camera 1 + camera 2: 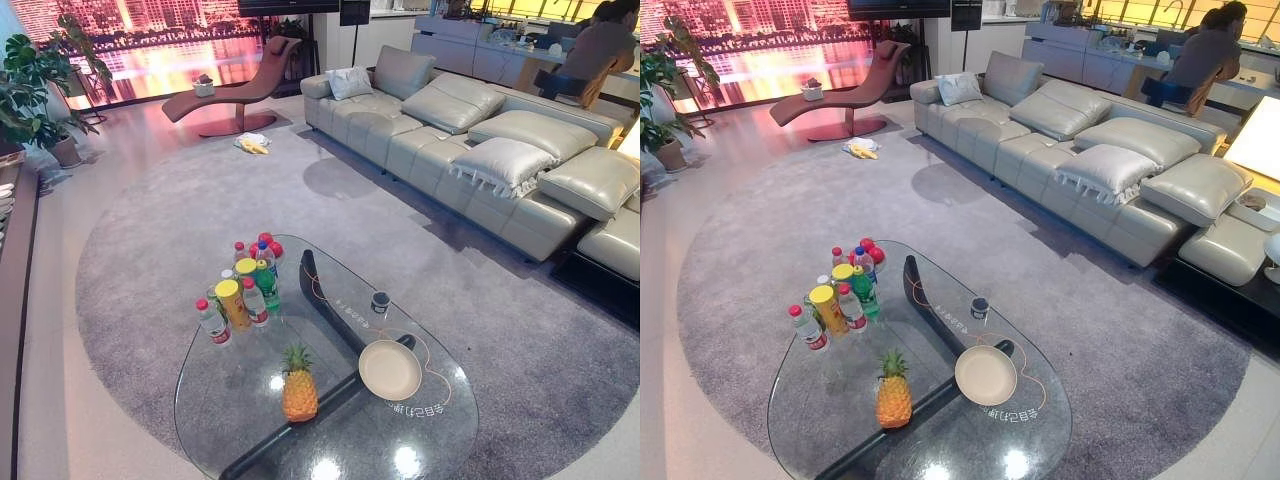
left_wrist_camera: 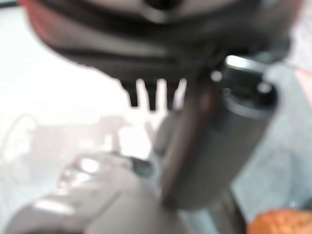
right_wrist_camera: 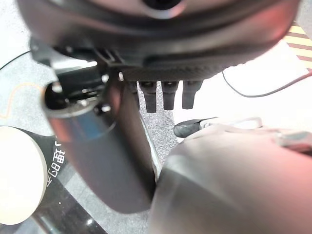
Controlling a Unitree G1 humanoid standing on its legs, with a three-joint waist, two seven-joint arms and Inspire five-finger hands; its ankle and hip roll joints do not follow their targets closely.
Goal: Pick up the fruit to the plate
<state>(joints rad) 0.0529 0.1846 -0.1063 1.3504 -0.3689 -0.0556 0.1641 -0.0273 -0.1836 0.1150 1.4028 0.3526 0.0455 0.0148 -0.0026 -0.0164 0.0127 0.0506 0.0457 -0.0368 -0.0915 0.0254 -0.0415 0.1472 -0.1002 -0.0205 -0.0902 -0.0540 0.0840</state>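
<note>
A pineapple stands upright on the near part of the glass coffee table. A round cream plate lies empty on the glass to its right, about a hand's width away. My left hand hangs with straight fingers holding nothing; an orange patch of the pineapple shows past it. The right hand also has its fingers straight and holds nothing, with the plate just beside it over the table's edge.
Several bottles and cans cluster at the table's far left, and a small dark cup stands behind the plate. A grey sofa runs along the right, a lounge chair stands far back, and a person sits at the back right.
</note>
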